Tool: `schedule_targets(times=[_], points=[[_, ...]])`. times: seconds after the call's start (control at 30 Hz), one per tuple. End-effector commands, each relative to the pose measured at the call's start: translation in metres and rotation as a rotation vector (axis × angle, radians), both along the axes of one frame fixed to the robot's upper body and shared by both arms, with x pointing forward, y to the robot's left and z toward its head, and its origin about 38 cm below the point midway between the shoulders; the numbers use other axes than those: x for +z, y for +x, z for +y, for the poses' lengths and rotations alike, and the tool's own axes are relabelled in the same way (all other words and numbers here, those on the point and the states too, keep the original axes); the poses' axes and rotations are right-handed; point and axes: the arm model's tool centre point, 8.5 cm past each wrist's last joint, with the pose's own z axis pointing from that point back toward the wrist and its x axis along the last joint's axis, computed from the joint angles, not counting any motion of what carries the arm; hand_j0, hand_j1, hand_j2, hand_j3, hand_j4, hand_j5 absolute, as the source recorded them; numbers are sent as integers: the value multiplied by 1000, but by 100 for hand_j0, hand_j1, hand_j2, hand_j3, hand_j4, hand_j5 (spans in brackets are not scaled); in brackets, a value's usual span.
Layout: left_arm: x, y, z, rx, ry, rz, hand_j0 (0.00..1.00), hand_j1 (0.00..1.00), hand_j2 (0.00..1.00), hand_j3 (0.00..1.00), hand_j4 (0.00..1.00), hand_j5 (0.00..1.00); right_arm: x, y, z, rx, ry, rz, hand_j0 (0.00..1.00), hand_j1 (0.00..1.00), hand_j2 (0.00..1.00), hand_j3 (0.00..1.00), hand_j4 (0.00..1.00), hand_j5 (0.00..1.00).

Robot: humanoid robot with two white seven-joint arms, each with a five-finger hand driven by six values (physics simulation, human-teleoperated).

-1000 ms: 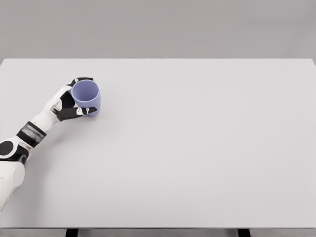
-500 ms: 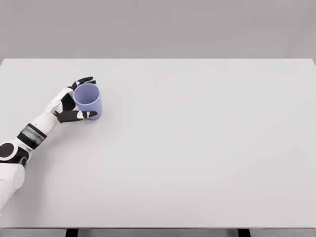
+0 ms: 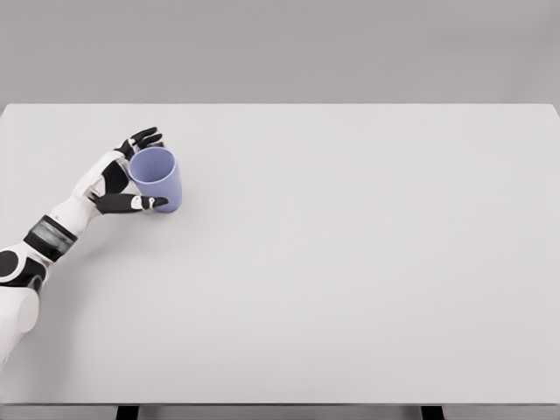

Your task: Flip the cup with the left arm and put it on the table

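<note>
The blue cup (image 3: 157,178) stands on the white counter (image 3: 350,262), far left and toward the back edge, mouth up and open to the camera, its long axis close to vertical with a slight lean of the rim toward the viewer. It appears to rest on its base; contact with the surface is judged, not confirmed.

The left hand (image 3: 121,178) lies immediately to the cup's left, palm facing the cup wall. The fingers (image 3: 144,136) fan out behind the rim, and the thumb (image 3: 140,203) reaches across the near side at the cup's lower wall. The hand is spread rather than clamped: digits are at or just beside the wall, but no firm hold shows. Whether the thumb tip touches cannot be told.

The governing relation: the cup sits to the right of the palm, between thumb and fingers. Any withdrawal must therefore run leftward, away from the wall, to avoid tipping it.

No right arm appears in the head view.

Judgement: the cup is upright and placed; release looks underway.
</note>
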Motion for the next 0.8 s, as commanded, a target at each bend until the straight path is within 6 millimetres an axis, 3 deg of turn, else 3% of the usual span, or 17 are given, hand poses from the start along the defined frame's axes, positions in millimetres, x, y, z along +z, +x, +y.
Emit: schedule_targets(times=[0.0,0.3,0.37,0.5,0.67,0.77], points=[[2,1,2,4,-5,-3,100,100,100,100,100,100,0,0,0,0,0,0,100,100,100,100,100,100],[2,-1,6,9,2,-1,100,100,100,100,100,100,0,0,0,0,0,0,100,100,100,100,100,100],[5,-3,21,21,33,0,100,100,100,100,100,100,0,0,0,0,0,0,100,100,100,100,100,100],[13,-3,32,31,53,-9,100,100,100,100,100,100,0,0,0,0,0,0,100,100,100,100,100,100],[36,-6,50,19,114,-52,100,100,100,100,100,100,0,0,0,0,0,0,100,100,100,100,100,100],[67,-11,71,3,192,-99,100,100,100,100,100,100,0,0,0,0,0,0,100,100,100,100,100,100]])
